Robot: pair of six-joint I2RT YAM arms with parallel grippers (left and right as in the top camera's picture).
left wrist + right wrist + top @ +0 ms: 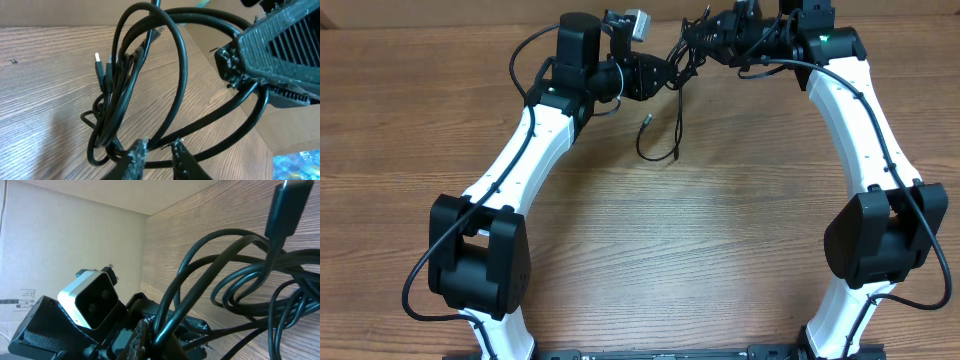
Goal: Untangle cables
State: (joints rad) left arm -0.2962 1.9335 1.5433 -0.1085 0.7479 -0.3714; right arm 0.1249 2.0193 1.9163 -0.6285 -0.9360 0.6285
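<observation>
Your left gripper (pixel 157 152) has its fingertips pinched close on black strands of the cables (pixel 125 95), which pass between them at the bottom of the left wrist view. Your right gripper (pixel 162 336) is clamped on the same bundle from the opposite side, and thin cords fan out of its closed jaws.

The cables are thin, glossy black cords wound into several overlapping loops, still knotted together. They hang as one tangle in the short span between your two grippers, lifted off the wood-grain tabletop (pixel 640 260). Just above the left gripper, the loops rise and cross one another. A silver plug (pixel 98 60) sticks up on the side of the tangle away from the right gripper. Beyond the right gripper's fingers, a black plug end (pixel 282 210) points upward above the coils. In the overhead view, one loose loop (pixel 658 145) drops below the left gripper towards the tabletop.
</observation>
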